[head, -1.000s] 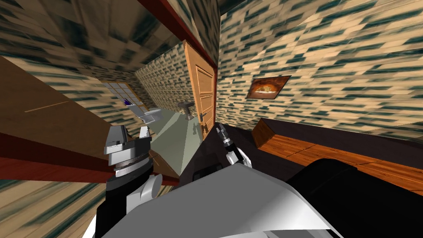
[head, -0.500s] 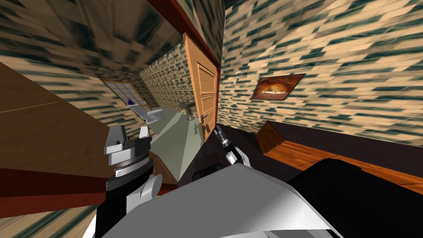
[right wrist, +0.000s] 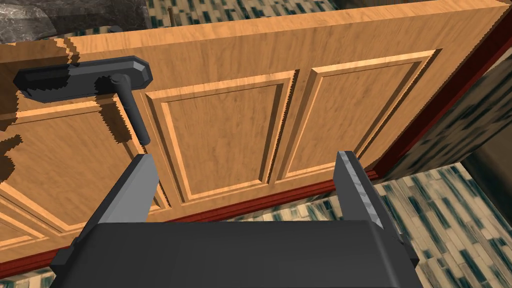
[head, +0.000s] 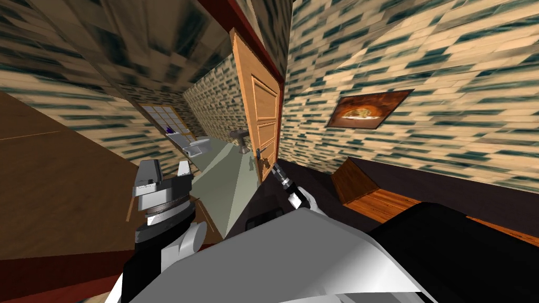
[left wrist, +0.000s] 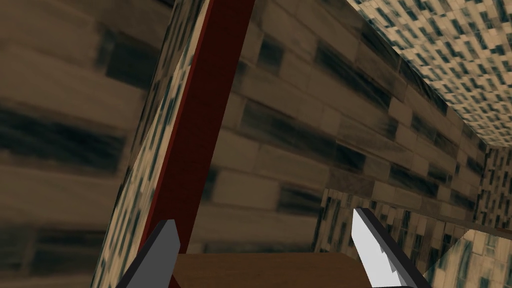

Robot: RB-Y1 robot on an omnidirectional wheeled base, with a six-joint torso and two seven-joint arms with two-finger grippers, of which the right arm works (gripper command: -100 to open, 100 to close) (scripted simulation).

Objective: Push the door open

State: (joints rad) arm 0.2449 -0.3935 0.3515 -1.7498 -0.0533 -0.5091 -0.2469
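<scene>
The orange panelled door (right wrist: pixel 225 125) stands swung partway into the room beyond, hinged on a dark red frame (right wrist: pixel 451 90). The right tool (right wrist: pixel 245 156) is close before the door's face, its 2 fingers spread wide and aimed at the recessed panels; I cannot tell whether they touch the wood. The dark lever handle (right wrist: pixel 131 112) sits on its plate near the door's free edge, just beside 1 finger. The left tool (left wrist: pixel 264 217), also spread, is held up at the robot's left side. Through the doorway show a pale floor (head: pixel 226 179), a white toilet (head: pixel 197 144) and a pedestal basin (head: pixel 239 138).
</scene>
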